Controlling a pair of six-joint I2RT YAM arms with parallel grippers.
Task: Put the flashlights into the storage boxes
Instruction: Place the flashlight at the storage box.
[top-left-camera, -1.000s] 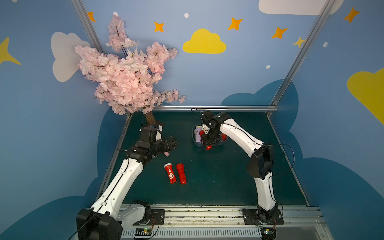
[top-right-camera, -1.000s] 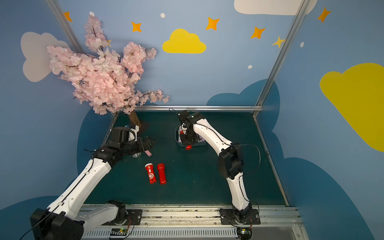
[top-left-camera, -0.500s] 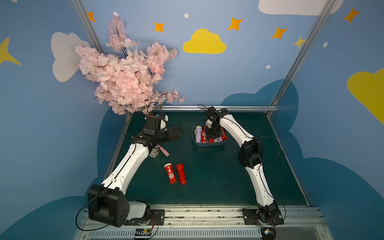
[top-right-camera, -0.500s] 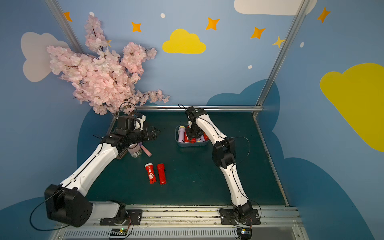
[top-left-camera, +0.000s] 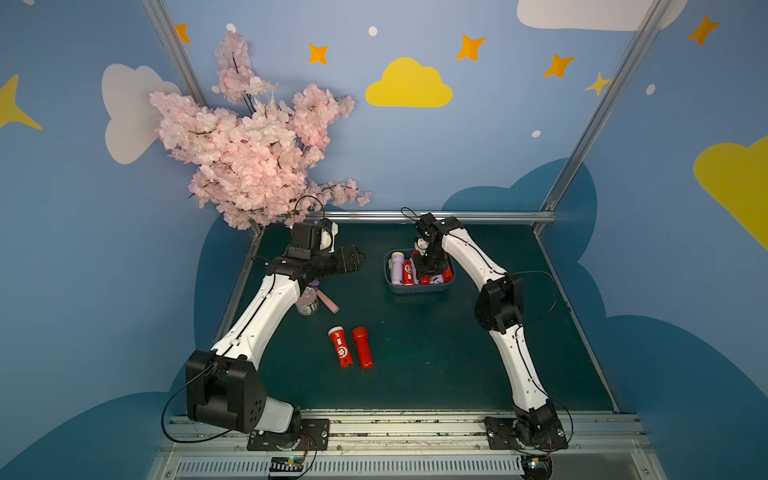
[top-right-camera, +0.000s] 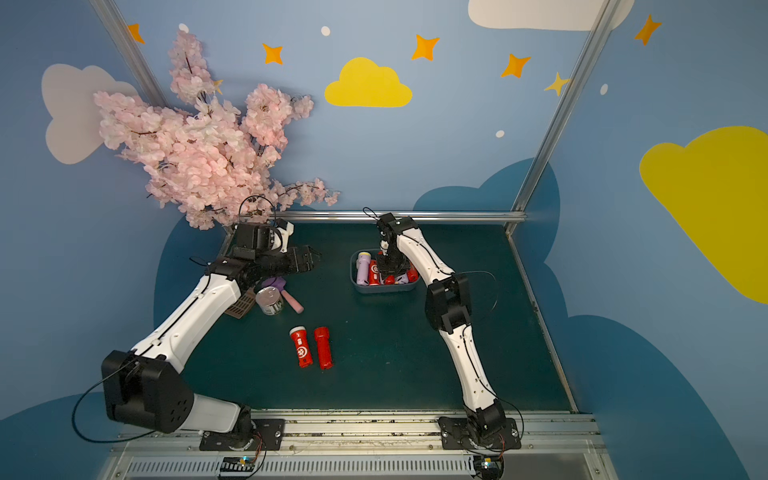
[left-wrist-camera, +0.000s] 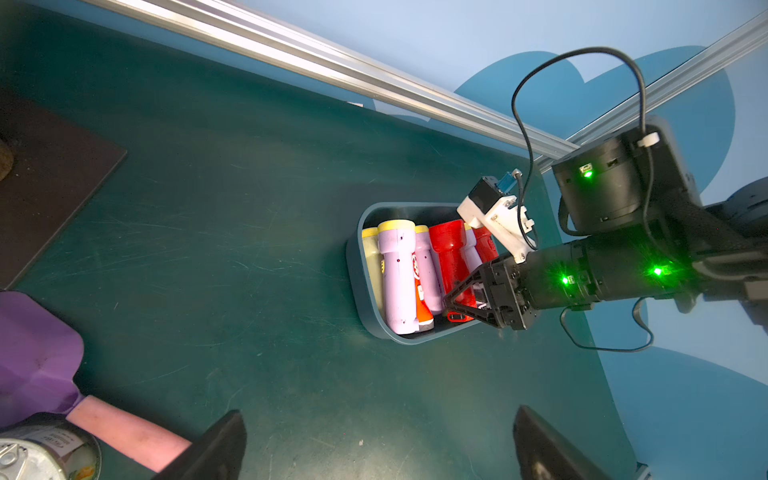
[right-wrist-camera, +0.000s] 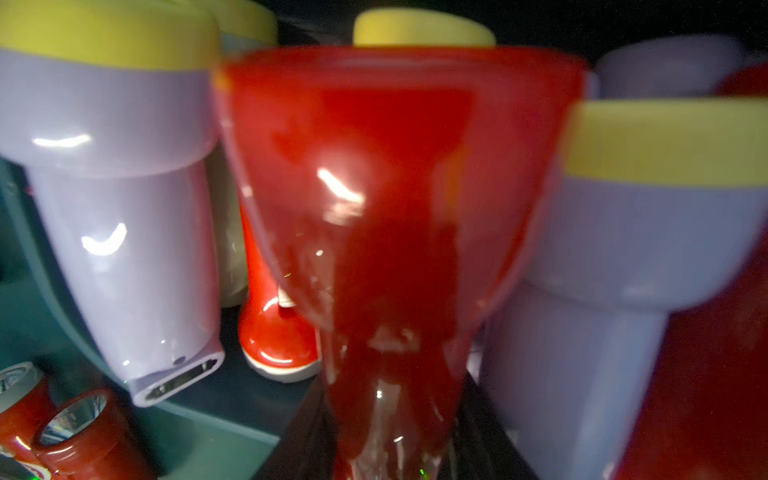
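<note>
Green tabletop, blue cloud-painted walls: I am holding a red flashlight (right-wrist-camera: 395, 187) down inside the slate-blue tub (top-left-camera: 415, 289).
My right gripper (left-wrist-camera: 453, 303) is clamping tight on that flashlight's body, its flared head sitting among the lavender flashlights (left-wrist-camera: 397, 278) in the tub. My left gripper (top-left-camera: 353, 259) is hovering wide apart and empty above the table, beside the tub. Two loose red flashlights (top-left-camera: 340, 349) are lying side by side, well apart from the tub.
</note>
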